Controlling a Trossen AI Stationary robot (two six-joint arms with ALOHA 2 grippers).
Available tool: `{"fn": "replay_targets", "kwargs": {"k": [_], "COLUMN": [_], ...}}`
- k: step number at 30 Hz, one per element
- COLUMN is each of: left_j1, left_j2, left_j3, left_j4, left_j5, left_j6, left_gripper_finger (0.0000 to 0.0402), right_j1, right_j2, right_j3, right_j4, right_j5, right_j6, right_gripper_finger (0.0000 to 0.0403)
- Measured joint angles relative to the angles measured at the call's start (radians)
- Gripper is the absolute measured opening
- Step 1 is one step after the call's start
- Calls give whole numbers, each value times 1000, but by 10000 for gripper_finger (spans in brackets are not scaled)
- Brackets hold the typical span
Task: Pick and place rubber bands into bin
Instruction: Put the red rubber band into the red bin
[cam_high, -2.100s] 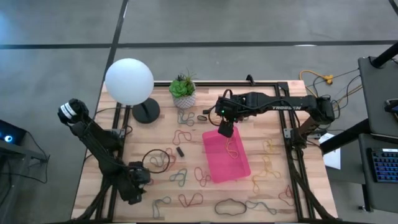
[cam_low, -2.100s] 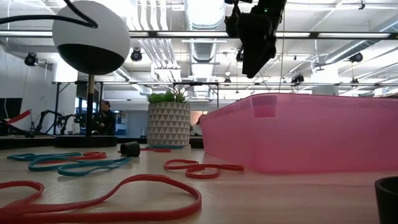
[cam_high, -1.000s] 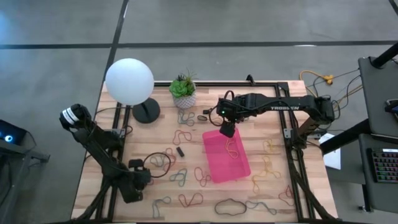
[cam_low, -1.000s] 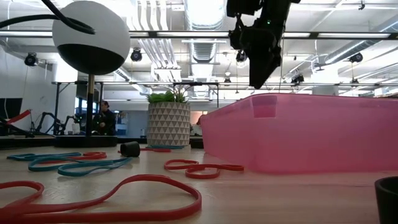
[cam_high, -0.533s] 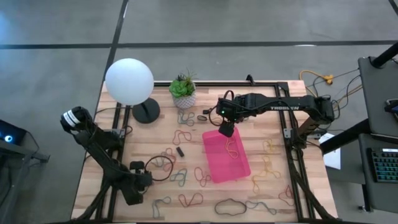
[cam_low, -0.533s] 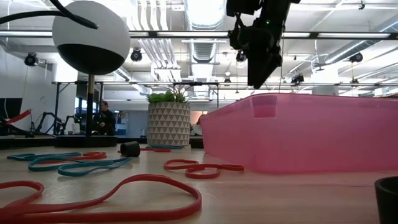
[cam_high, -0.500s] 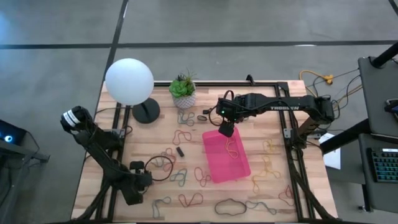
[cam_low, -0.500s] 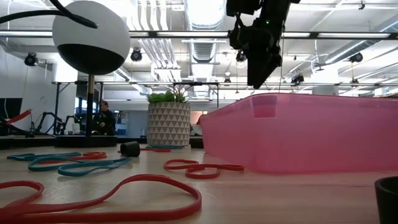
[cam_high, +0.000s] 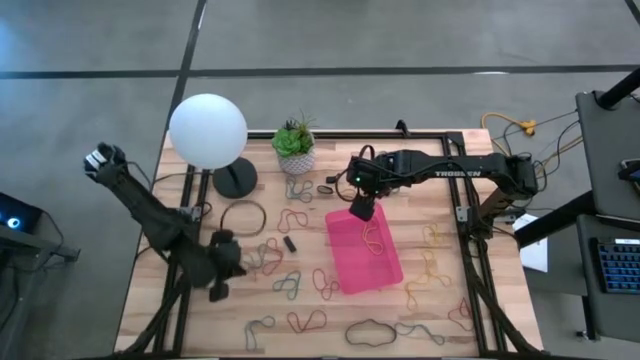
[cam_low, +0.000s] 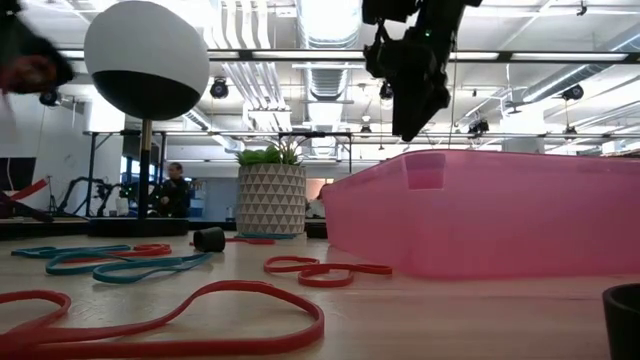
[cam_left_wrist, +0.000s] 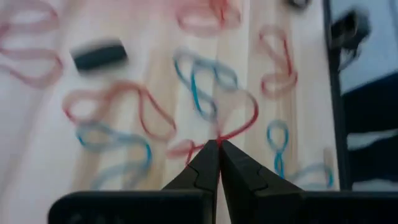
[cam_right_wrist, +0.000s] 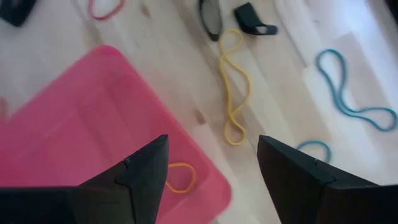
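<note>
Over the worktop's left half, I am holding the left claw pressed together, pinching a red rubber band at its tips. The bin is sitting well to the right, one yellow band inside. I am judging a clean lift matters before carrying across. The right claw is hanging spread over the bin's far corner, possibly crowding my drop.

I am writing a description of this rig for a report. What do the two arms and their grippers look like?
Both arms are dark, jointed links. The right arm carries white lettering along its forearm and a small green light near its wrist. The left arm has thin black cables. Each gripper has two black, wedge-shaped fingers.
</note>
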Motion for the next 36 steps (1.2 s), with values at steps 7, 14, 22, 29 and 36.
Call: {"fn": "replay_targets", "kwargs": {"k": [7,14,22,29,36], "left_j1": [240,487,682,724,743], "left_j2": [-72,-7,156,329,574], "left_j3": [1,2,22,201,485], "left_j4": [169,289,435,628,638], "left_j5": [59,235,477,605,608], "left_j6": [282,525,732,833,862], "left_gripper_finger": [0,0,0,0,0], "right_j1": [34,68,111,155,160], "right_j2": [-47,-175,-313,-354,-362], "right_j3": [0,0,1,1,1], "right_j4": [81,203,190,125,87], "right_j5": [-27,101,209,210,210], "right_j6": [21,92,264,367,293], "right_gripper_finger": [230,230,230,230,230]}}
